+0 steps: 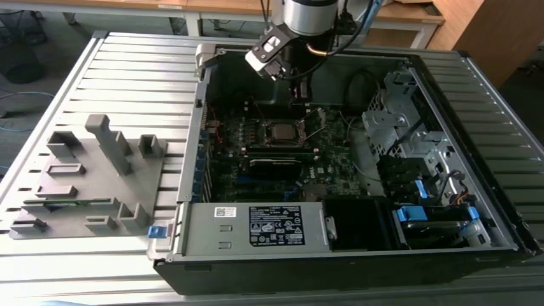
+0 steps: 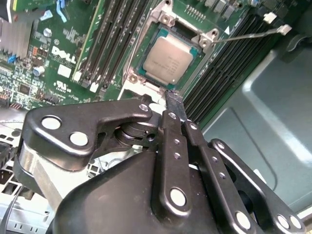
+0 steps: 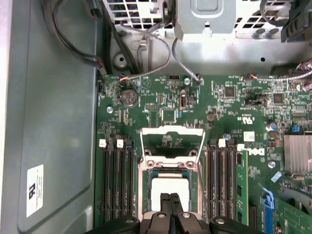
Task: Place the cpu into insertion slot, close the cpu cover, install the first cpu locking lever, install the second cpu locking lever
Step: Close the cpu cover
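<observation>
Silver-grey top of the cpu (image 1: 281, 132) shows in the exterior view, lying in the insertion slot (image 1: 265, 125) mid-board inside the open computer case (image 1: 340, 277). The arm hangs above the case's far side. Grey parts fixture (image 1: 93, 178) sits on the slatted table (image 1: 127, 70), at the exterior view's left.

Second wrist view: cpu (image 2: 167, 59) lies flat in the insertion slot (image 2: 210, 37), edges square to the rim. Gripper (image 2: 174, 100) fingers are pressed together with nothing between them, tip just beside the socket's near edge.

First wrist view: cpu cover (image 3: 171, 130) stands raised off the socket, on the side away from the gripper (image 3: 171, 199), whose tip is over the cpu (image 3: 170, 185). Memory slots (image 3: 117, 180) flank the socket.

Judgement: seating looks done, and closing the cover is the step in hand. Push the frame's free edge with the joined fingertips, slowly, along the hinge arc. Keep off the chip top and the neighbouring memory slots.
</observation>
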Tool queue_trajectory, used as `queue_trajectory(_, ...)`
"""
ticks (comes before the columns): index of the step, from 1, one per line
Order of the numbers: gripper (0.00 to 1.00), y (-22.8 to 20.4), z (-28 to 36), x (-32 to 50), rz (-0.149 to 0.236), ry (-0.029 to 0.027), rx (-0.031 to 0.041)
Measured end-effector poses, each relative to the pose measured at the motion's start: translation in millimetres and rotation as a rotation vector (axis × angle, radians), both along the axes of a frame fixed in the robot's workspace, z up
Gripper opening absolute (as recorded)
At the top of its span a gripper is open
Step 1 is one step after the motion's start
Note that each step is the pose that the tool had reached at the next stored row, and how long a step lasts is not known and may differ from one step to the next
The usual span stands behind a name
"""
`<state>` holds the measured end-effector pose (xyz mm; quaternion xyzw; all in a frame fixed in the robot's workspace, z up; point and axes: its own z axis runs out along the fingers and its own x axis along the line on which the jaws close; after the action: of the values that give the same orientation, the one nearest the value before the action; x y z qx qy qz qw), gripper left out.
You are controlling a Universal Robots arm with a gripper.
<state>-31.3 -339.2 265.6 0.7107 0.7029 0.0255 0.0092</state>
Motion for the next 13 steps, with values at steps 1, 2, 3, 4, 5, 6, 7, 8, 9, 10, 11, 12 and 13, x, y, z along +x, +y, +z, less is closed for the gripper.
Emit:
queue_trajectory(1,0.1,0.0,0.0,1.6,0.0,0.0,0.0)
queue_trajectory(2,0.1,0.0,0.0,3.4,0.0,-0.0001,0.0001)
queue_trajectory(3,0.1,0.0,0.0,5.3,0.0,0.0,0.0)
queue_trajectory(4,0.1,0.0,0.0,7.1,0.0,0.0,0.0)
queue_trajectory(5,0.1,0.0,0.0,8.9,0.0,0.0,0.0)
queue_trajectory(6,0.1,0.0,0.0,10.8,0.0,0.0,-0.0001)
queue_trajectory(7,0.1,0.0,-0.1,12.8,0.0,0.0,0.0)
queue_trajectory(8,0.1,0.0,-0.1,14.8,0.0,0.0,-0.0001)
queue_trajectory(9,0.1,0.0,-0.1,16.7,0.0,0.0,0.0)
queue_trajectory(10,0.1,0.0,-0.1,18.6,0.0,-0.0001,0.0)
queue_trajectory(11,0.1,0.0,-0.1,20.5,0.0,-0.0001,0.0)
queue_trajectory(12,0.1,0.0,-0.1,22.4,0.0,0.0,0.0)
queue_trajectory(13,0.1,0.0,-0.1,24.3,0.0,0.0,0.0)
